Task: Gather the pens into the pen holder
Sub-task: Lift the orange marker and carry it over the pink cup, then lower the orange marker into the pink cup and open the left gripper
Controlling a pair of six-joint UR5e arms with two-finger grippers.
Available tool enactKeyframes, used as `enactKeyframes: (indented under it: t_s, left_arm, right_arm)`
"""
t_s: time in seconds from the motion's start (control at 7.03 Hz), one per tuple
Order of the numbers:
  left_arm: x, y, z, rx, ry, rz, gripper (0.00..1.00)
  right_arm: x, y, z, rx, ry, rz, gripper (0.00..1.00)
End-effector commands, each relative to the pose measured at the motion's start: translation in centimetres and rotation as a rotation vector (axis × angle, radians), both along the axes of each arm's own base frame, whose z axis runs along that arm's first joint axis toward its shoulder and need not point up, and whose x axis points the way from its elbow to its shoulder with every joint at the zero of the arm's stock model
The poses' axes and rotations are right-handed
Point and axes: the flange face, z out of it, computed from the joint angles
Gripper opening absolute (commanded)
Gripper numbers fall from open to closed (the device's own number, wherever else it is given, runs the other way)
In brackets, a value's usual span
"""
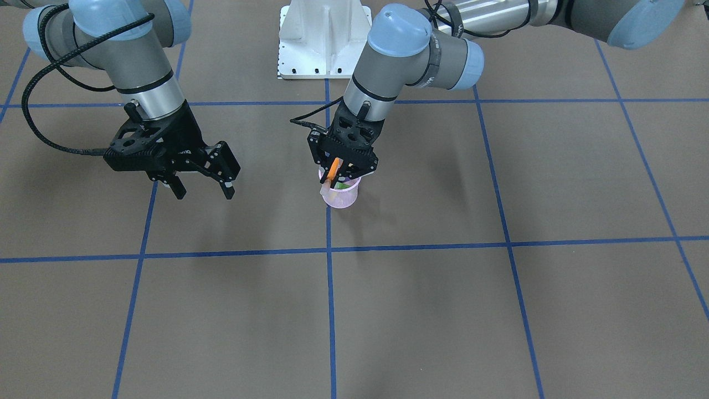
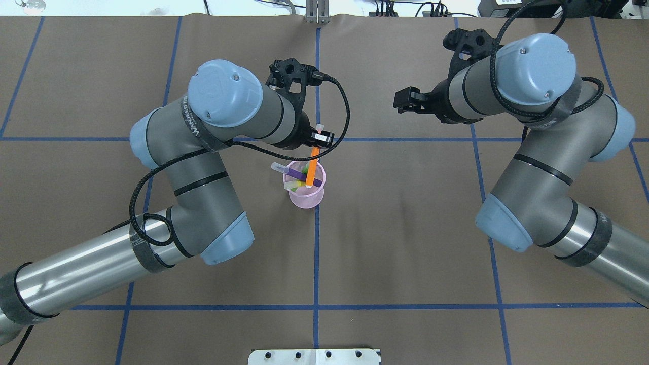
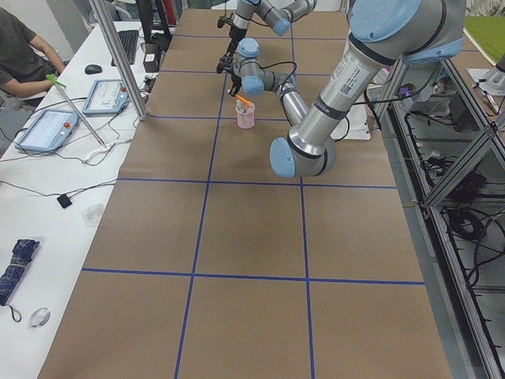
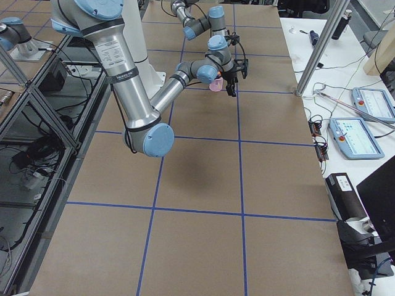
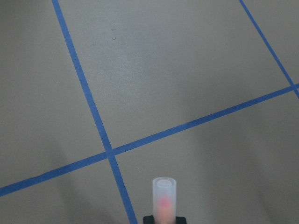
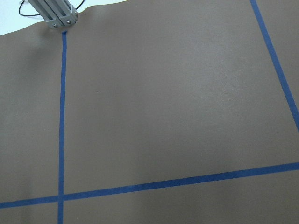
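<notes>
Orange pen (image 2: 313, 165) sits tilted, pinched in left gripper (image 1: 344, 167), low end over pen holder (image 2: 305, 200) at centre of the overhead view. Right gripper (image 1: 205, 191) gapes empty, mid-left front view. We fear it snags the crosswise purple pen (image 2: 296, 174) on release and tips out.

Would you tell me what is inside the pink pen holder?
The purple pen, green pen and yellow pen lean inside; the orange pen, held by the left end effector, dips in. Lower ends are obscured.

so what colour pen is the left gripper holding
Orange; the pen shows best in the overhead exterior view.
</notes>
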Motion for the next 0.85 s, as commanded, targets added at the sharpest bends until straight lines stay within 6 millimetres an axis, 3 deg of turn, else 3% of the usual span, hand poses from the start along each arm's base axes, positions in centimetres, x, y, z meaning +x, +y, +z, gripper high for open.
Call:
enactKeyframes:
  t_s: [0.0,0.14,0.28,0.43,0.71]
  left_arm:
    - [-0.89,0.79,2.01,-0.008,-0.01,0.002,0.04]
    - [-0.75,0.94,2.12,-0.01,-0.011,0.005,0.36]
    - [-0.75,0.95,2.12,-0.011,-0.01,0.004,0.77]
    - [-0.68,1.03,2.12,-0.019,-0.008,0.002,0.98]
    - [-0.99,1.26,1.54,-0.012,0.002,0.004,0.99]
  right_arm:
    - [0.0,0.0,0.02,-0.001,0.001,0.0,1.0]
    - [0.0,0.0,0.0,0.0,0.0,0.0,1.0]
    - [0.0,0.0,0.0,0.0,0.0,0.0,1.0]
    - [-0.01,-0.01,-0.09,0.0,-0.002,0.001,1.0]
    - [0.02,0.03,-0.16,0.001,-0.004,0.0,1.0]
